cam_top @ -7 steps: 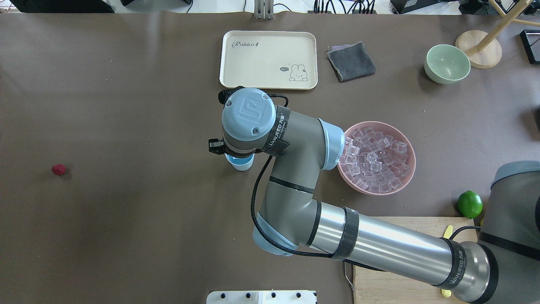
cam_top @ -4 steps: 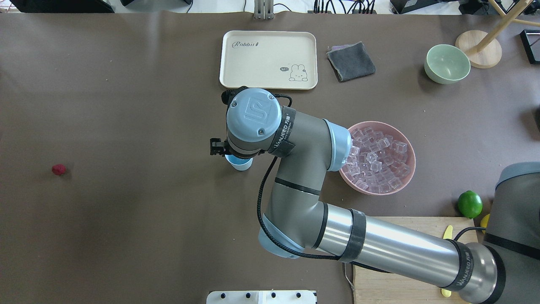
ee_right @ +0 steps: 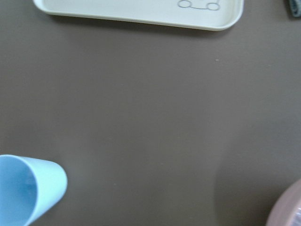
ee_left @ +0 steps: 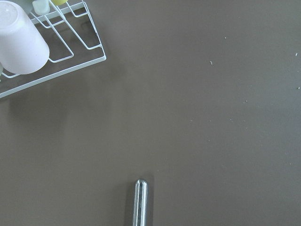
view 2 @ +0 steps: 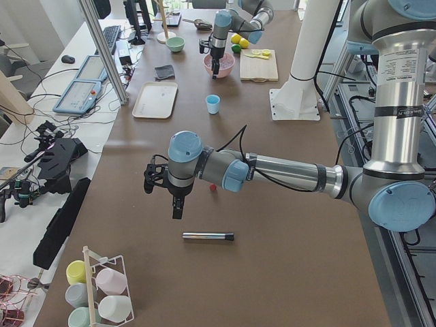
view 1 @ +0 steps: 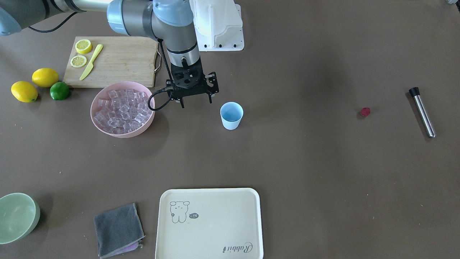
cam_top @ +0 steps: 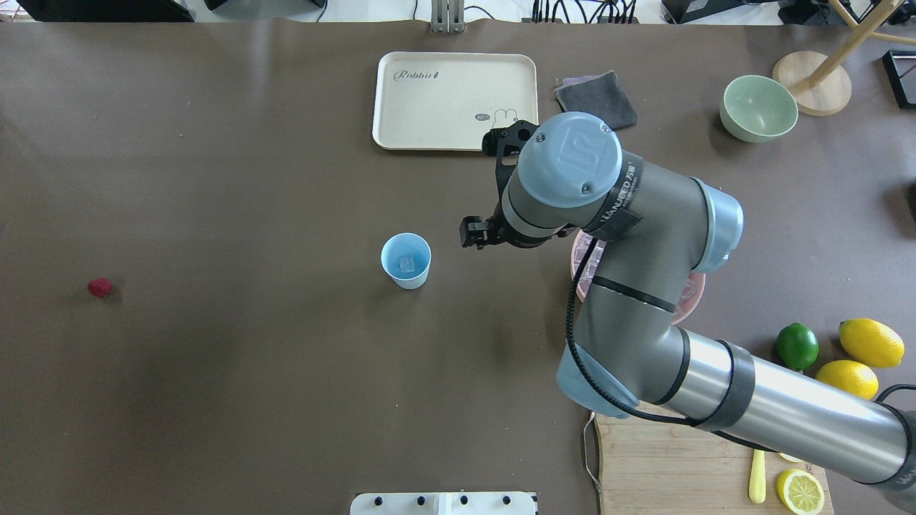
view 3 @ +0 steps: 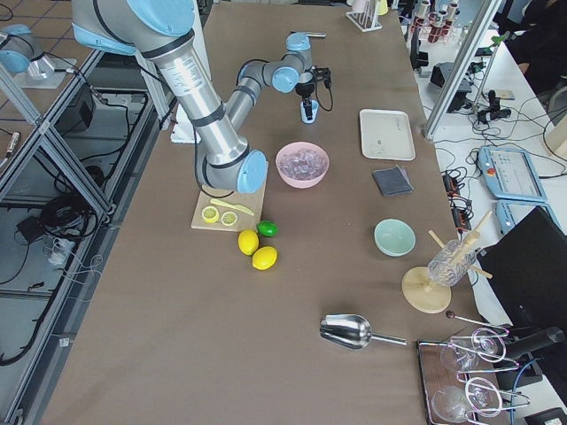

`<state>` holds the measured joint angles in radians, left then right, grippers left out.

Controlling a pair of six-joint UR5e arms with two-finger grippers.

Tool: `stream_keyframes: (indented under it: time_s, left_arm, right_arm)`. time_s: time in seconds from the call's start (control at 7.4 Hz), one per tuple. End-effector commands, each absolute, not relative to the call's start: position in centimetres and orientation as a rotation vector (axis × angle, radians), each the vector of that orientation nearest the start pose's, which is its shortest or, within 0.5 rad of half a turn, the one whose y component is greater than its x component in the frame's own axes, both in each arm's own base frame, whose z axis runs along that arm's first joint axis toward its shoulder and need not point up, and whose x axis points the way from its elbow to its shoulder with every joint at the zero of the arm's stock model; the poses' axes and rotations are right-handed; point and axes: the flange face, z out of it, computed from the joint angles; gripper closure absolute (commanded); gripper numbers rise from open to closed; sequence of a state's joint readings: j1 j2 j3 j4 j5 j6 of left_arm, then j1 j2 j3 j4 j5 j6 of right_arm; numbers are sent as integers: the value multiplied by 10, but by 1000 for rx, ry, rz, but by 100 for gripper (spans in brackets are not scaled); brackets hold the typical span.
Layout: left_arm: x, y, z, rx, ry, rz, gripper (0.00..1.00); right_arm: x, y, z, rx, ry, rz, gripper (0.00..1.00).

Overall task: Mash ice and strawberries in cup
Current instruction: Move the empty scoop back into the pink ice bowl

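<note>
The pale blue cup [cam_top: 406,260] [view 1: 231,115] stands upright mid-table, and one clear ice cube [cam_top: 406,265] lies in it. More ice [view 1: 121,109] fills the pink bowl [view 1: 96,104]. My right gripper [view 1: 196,103] hangs open and empty between the bowl and the cup, apart from both. The dark red strawberry [cam_top: 99,287] [view 1: 365,112] lies alone far off on the table's left side. My left gripper [view 2: 176,207] hovers above the table near the strawberry [view 2: 213,187]; it is open.
A metal rod with a black cap [view 1: 422,111] lies past the strawberry. A cream tray [cam_top: 455,100], grey cloth [cam_top: 595,104] and green bowl [cam_top: 758,107] line the far edge. Lemons [view 1: 34,83], a lime [view 1: 59,90] and a cutting board [view 1: 118,61] sit by the pink bowl.
My right gripper has swung away from above the cup, to the right toward the pink bowl. The cup now shows fully, with an ice cube inside.
</note>
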<state>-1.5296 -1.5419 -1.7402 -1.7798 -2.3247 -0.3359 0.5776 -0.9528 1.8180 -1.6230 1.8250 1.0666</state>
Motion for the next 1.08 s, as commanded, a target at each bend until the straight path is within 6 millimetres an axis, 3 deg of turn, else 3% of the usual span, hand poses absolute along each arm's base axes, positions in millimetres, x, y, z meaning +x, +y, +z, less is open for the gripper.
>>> stream_keyframes:
  time_s: [0.0, 0.41, 0.95]
  left_arm:
    - [-45, -497, 565, 190, 797, -145, 1]
    - [-44, -503, 560, 200, 797, -139, 1]
    - [-43, -511, 549, 220, 799, -131, 1]
  right_arm:
    - [-427, -433, 263, 122, -756, -18, 11]
    - [-408, -438, 288, 39, -649, 41, 11]
    - [-412, -432, 295, 38, -588, 51, 13]
